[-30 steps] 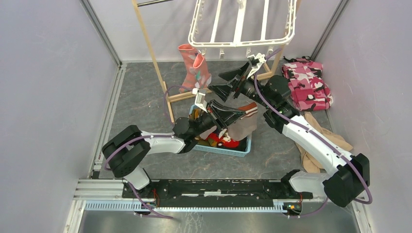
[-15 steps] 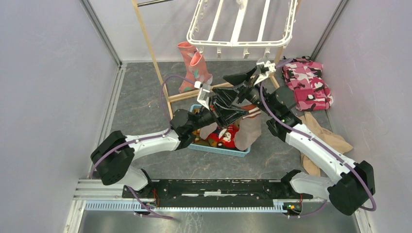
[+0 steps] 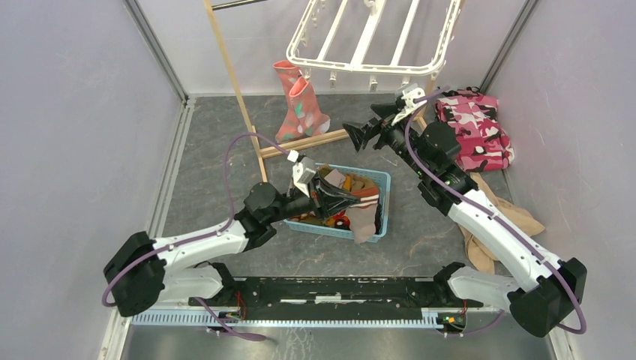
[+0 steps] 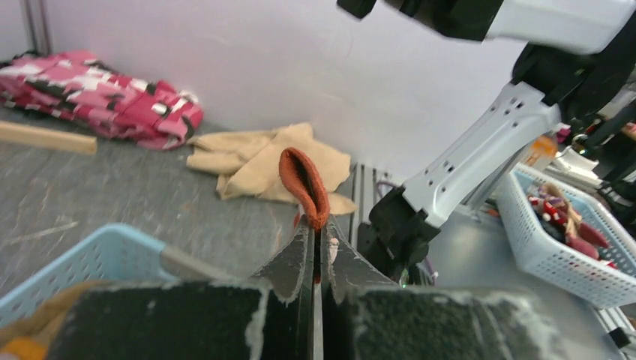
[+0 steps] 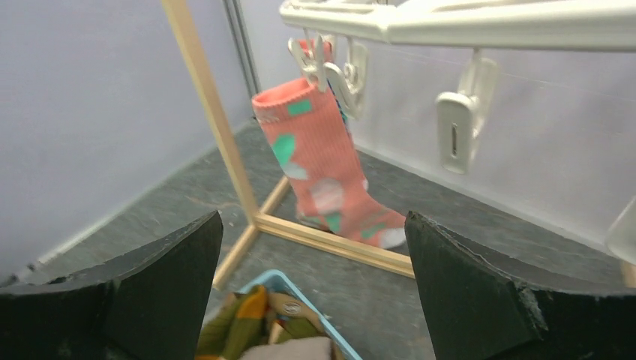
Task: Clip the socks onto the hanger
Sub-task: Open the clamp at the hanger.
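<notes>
My left gripper point(image 3: 351, 199) is shut on the red-edged cuff point(image 4: 304, 180) of a grey-brown sock point(image 3: 365, 219) that hangs over the blue basket's near right corner. In the left wrist view the jaws point(image 4: 315, 226) pinch the cuff at their tips. My right gripper point(image 3: 373, 124) is open and empty, just below the near rim of the white hanger point(image 3: 360, 66). Two salmon-pink socks point(image 3: 300, 109) hang from clips at the hanger's left; one also shows in the right wrist view point(image 5: 322, 169) beyond the open gripper point(image 5: 313, 217). An empty clip point(image 5: 457, 124) hangs from the rim point(image 5: 465, 26).
The light blue basket point(image 3: 382, 178) holds more socks. The wooden frame stand point(image 3: 238, 97) rises at the left of the hanger. A pink camouflage cloth point(image 3: 474, 129) lies at the back right and a tan garment point(image 3: 499, 217) beside the right arm.
My left gripper has drawn back and down toward the basket with the grey-brown sock. My right gripper has moved right toward the hanger's rim. The hanger has turned slightly.
</notes>
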You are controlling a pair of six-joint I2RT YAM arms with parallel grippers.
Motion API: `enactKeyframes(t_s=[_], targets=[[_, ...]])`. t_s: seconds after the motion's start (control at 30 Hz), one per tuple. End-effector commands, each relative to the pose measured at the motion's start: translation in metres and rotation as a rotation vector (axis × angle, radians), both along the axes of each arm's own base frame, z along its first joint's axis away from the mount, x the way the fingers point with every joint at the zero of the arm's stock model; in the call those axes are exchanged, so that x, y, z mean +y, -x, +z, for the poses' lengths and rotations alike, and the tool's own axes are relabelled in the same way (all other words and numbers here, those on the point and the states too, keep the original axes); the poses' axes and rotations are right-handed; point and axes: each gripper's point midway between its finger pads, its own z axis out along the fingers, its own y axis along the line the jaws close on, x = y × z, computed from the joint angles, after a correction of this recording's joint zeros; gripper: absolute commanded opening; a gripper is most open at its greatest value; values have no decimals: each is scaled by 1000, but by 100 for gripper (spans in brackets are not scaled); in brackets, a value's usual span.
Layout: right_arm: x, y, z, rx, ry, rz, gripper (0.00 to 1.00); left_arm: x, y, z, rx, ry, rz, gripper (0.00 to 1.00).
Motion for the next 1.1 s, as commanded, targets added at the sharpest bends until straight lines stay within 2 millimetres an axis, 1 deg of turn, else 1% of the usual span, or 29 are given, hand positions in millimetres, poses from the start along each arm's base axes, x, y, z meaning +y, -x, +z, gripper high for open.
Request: enactKeyframes(t_s=[0.0, 0.1, 0.17, 0.23, 0.3, 0.33, 0.43, 0.53, 0.57, 0.63, 0.7, 0.73, 0.83, 0.93, 0.97, 1.07], targets=[[0, 1, -13, -72, 169, 35, 98, 20, -8, -13, -93, -104, 105, 2], [4, 15, -10, -177, 175, 88, 98, 31, -11, -18, -119, -177, 145, 2], [12, 26, 0, -257, 189, 153, 98, 39, -13, -13, -137, -194, 174, 2], [20, 35, 10, -306, 188, 213, 98, 48, -16, -2, -150, -192, 218, 2], [29, 35, 16, -333, 206, 257, 98, 58, -24, 7, -156, -183, 283, 2], [31, 35, 23, -346, 207, 264, 98, 63, -27, 13, -160, -182, 305, 2], [36, 28, 31, -348, 215, 268, 98, 77, -37, 27, -165, -212, 352, 2], [38, 25, 37, -402, 189, 257, 98, 89, -46, 32, -196, -285, 378, 2], [39, 22, 39, -415, 187, 256, 98, 92, -48, 29, -209, -316, 385, 2], [44, 13, 36, -418, 201, 248, 95, 103, -54, 19, -227, -371, 405, 2], [47, 7, 34, -434, 198, 243, 92, 109, -57, 9, -229, -381, 420, 2], [49, 4, 33, -445, 194, 241, 92, 113, -58, 6, -226, -374, 428, 2], [51, -11, 29, -458, 189, 237, 84, 119, -61, 3, -218, -363, 422, 2], [45, -25, 25, -469, 159, 219, 78, 125, -68, -4, -224, -384, 442, 2], [43, -26, 26, -492, 143, 210, 78, 128, -70, -7, -222, -394, 457, 2], [35, -42, 16, -493, 142, 170, 78, 131, -72, -8, -233, -402, 476, 2]])
